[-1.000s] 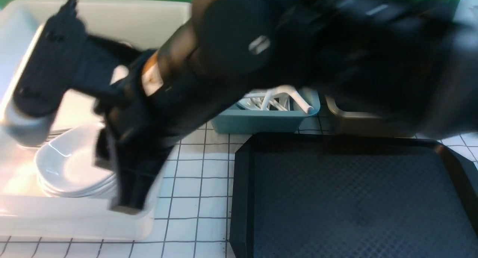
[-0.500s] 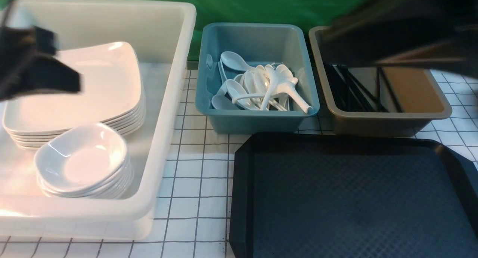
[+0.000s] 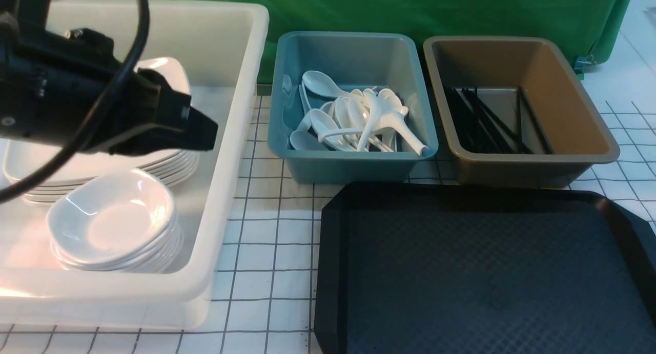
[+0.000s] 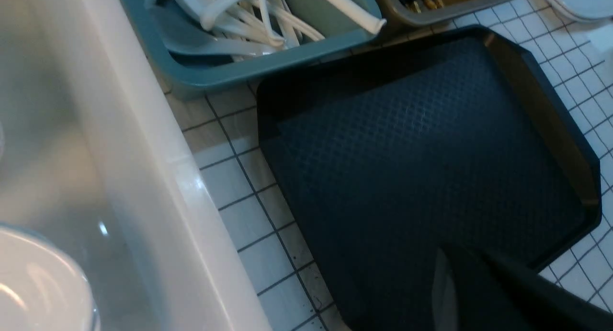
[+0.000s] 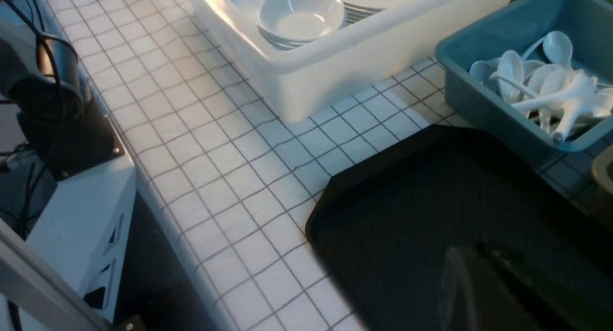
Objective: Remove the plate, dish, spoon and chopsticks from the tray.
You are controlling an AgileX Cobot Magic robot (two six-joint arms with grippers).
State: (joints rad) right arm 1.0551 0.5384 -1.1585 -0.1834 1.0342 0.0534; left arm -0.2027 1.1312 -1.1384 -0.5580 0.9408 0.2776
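Observation:
The black tray [image 3: 487, 272] lies bare at the front right, also seen in the left wrist view [image 4: 421, 154] and the right wrist view [image 5: 431, 216]. Stacked white plates [image 3: 164, 69] and a stack of small dishes [image 3: 113, 221] sit in the white tub. Spoons [image 3: 359, 118] fill the teal tub and chopsticks [image 3: 487, 121] lie in the brown one. My left gripper [image 3: 206, 133] hangs shut and empty above the plates, pointing right. My right gripper [image 5: 459, 256] is shut and empty above the tray's near part; its arm is out of the front view.
The white tub [image 3: 241, 139] stands left, the teal tub [image 3: 353, 167] at the middle back, the brown tub [image 3: 512, 169] at the back right. A checked cloth [image 3: 266, 241] covers the table. The table's edge and an arm base [image 5: 48, 96] show in the right wrist view.
The right arm crossed the front view a second ago. The right arm has since left it. The left arm came in from the left over the plates.

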